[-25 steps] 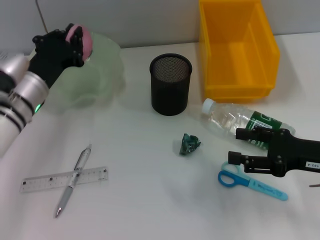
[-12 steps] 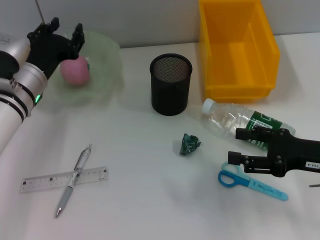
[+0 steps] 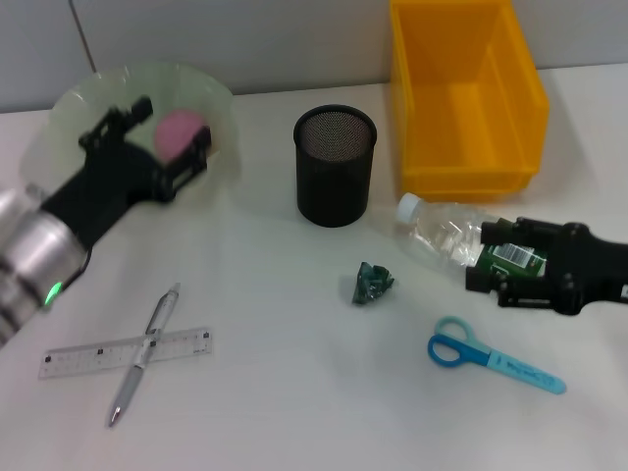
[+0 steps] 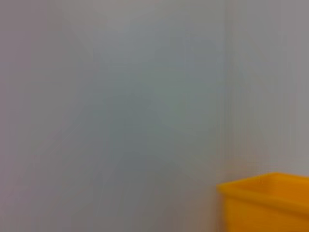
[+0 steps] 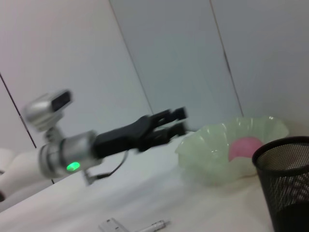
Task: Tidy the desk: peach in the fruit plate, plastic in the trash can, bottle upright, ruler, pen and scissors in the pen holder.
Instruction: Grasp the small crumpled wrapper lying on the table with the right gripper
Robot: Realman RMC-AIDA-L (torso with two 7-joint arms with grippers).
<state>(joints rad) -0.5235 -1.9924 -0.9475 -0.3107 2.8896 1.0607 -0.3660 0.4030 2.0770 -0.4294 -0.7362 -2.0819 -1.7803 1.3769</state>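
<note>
Since a second ago my left gripper [image 3: 157,147] has let go of the peach [image 3: 181,130] and drawn back toward me; its fingers stand spread and empty, with the pink fruit lying just beyond their tips. My right gripper [image 3: 491,257] has meanwhile slid forward off the scissors [image 3: 491,357] and now sits at the bottle [image 3: 456,241], its black fingers over the green label; they are wide open, not clenched on it.

Nearest me, well short of my left fingers, a clear plastic ruler [image 3: 126,352] with fine graduations lies flat, and a silver pen [image 3: 143,354] crosses over it at a slant. No writing on either can be read. On the other side, the scissors with blue loop handles and a pale blue sheath rest just short of my right fingers, apart from them.

Between my two grippers lies a crumpled scrap of dark green plastic [image 3: 371,283], glossy and creased. The bottle is clear, ribbed and on its side, white cap pointing away from my right fingers; its green label carries white print too small to read.

Farther off stands the black wire-mesh pen holder [image 3: 336,166], a round cup, upright. Beyond my right fingers is the yellow bin [image 3: 467,94], smooth moulded plastic, rectangular. Past my left fingertips the fruit plate [image 3: 214,104] is pale green, translucent, with a wavy scalloped rim, and the peach rests inside it.
</note>
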